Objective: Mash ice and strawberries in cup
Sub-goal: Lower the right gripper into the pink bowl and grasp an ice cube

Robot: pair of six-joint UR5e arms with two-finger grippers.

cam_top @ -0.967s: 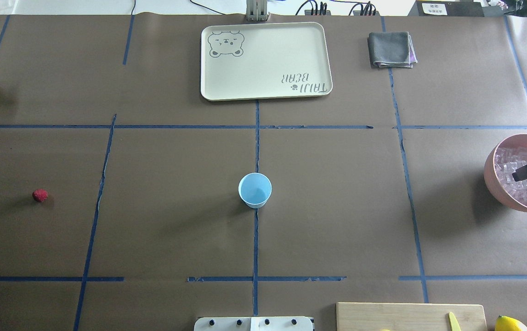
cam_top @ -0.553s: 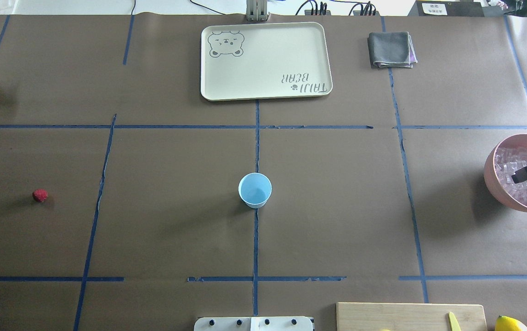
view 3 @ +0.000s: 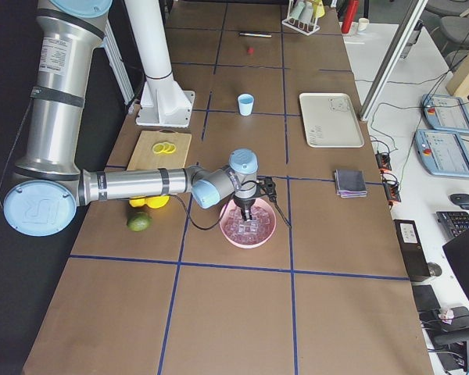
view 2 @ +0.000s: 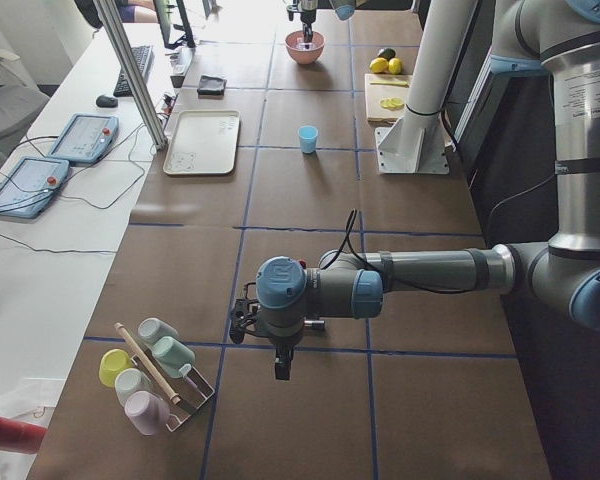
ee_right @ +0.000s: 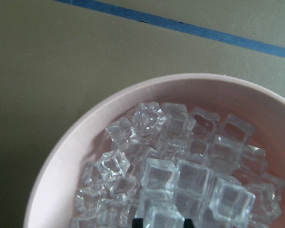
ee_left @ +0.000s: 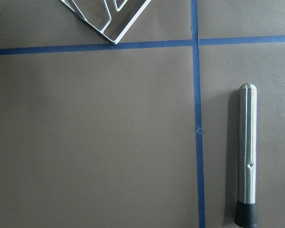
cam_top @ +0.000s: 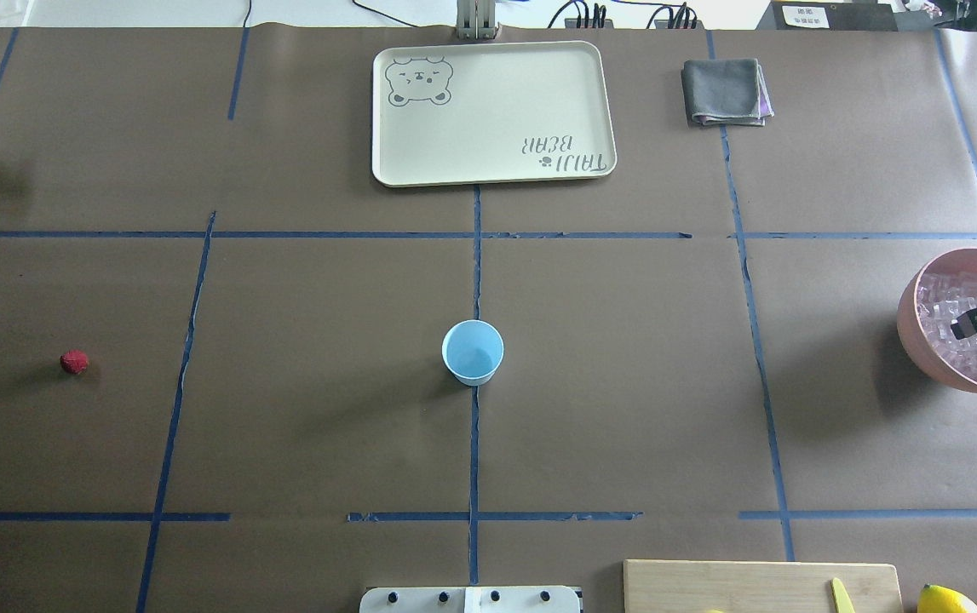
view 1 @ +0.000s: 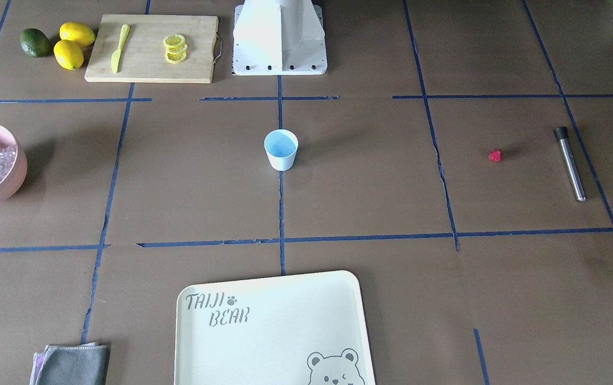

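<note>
The light-blue cup (cam_top: 473,350) stands upright mid-table with nothing in it. One red strawberry (cam_top: 74,362) lies far to its left, on the left arm's side. A pile of ice (ee_right: 180,156) fills the pink bowl (cam_top: 922,340) at the right edge. My right gripper (ee_right: 164,223) is down in that bowl, and one clear cube fills the gap between its dark fingertips. My left gripper (view 2: 281,372) hangs well above the table near the cup rack, seen only in the exterior left view. I cannot tell whether it is open or shut.
A metal muddler (ee_left: 247,156) lies beside the strawberry, under my left wrist. A cream tray (cam_top: 492,111) and a grey cloth (cam_top: 725,91) sit at the far side. A cutting board (view 1: 151,48) with lemon slices, lemons (view 1: 71,45) and a wire rack (view 2: 155,375) line the edges.
The right gripper shifted only slightly inside the pink bowl. The cup and the strawberry have not moved.
</note>
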